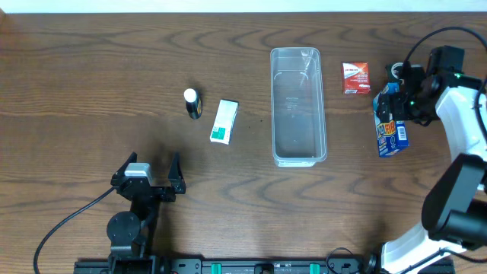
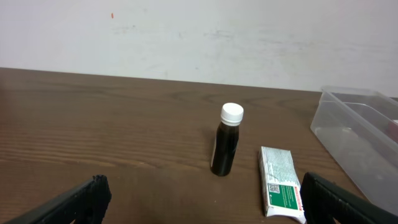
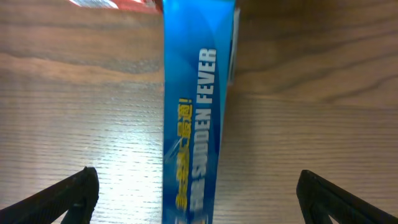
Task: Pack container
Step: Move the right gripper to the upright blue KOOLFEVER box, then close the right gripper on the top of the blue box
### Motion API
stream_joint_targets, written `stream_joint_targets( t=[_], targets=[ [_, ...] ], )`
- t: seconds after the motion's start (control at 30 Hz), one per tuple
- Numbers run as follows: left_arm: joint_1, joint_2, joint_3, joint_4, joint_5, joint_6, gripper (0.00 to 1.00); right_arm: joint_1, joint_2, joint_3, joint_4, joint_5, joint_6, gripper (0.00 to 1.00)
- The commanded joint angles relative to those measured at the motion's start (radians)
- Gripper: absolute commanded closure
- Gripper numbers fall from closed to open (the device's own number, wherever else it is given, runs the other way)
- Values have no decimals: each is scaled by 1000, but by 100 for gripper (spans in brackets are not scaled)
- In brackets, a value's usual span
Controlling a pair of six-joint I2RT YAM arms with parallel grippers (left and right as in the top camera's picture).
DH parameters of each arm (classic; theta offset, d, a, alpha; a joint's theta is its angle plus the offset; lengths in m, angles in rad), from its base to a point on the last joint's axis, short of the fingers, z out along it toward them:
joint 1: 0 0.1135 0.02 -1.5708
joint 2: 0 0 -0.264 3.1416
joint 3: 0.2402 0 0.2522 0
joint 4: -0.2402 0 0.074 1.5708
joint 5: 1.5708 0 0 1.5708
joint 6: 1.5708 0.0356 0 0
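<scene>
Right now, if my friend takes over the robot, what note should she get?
Left gripper: jaws open, empty, facing the dark bottle and green-white box.
Right gripper: jaws open, astride the blue box, not gripping it.
Clear container: empty, mid-table; red packet beside it on the right arm's side.
Done: nothing packed. Left: all five items.

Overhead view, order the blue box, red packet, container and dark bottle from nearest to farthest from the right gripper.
1. Blue box, right at the right gripper.
2. Red packet, close by, toward the container.
3. Container, mid-table.
4. Dark bottle, far across the table.
</scene>
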Motion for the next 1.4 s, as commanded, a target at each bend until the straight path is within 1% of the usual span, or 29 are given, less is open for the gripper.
stream_joint_targets(
  t=[0.0,0.13,0.2,0.27,0.33,0.4,0.57,0.77,0.9,0.93,1.07,1.27,1.37],
  targets=[
    [4,-6,-14,-36,14,14,2,-6,39,20,2,8,-18,1],
    [4,-6,-14,-36,14,14,2,-6,57,20,9,8,-14,1],
    [4,-6,-14,-36,14,14,2,-6,57,20,15,8,-14,3],
    [4,-6,-14,-36,14,14,2,-6,57,20,18,7,-14,8],
    [4,-6,-14,-36,14,14,2,-6,57,20,18,4,-14,15],
    [4,-6,-14,-36,14,14,2,-6,57,20,18,-4,-14,18],
    [4,-6,-14,-36,14,14,2,-6,71,14,19,-7,-14,18],
    [4,-6,-14,-36,14,14,2,-5,100,2,23,-14,-6,15],
    [4,-6,-14,-36,14,14,2,-6,100,2,25,-14,-6,16],
    [4,-6,-14,-36,14,14,2,-6,100,2,25,-14,-6,18],
    [4,-6,-14,-36,14,14,2,-6,100,2,29,-14,-6,33],
    [4,-6,-14,-36,14,14,2,-6,100,4,36,-18,-6,40],
    [4,-6,-14,-36,14,14,2,-6,100,6,35,-18,-6,48]
  ],
)
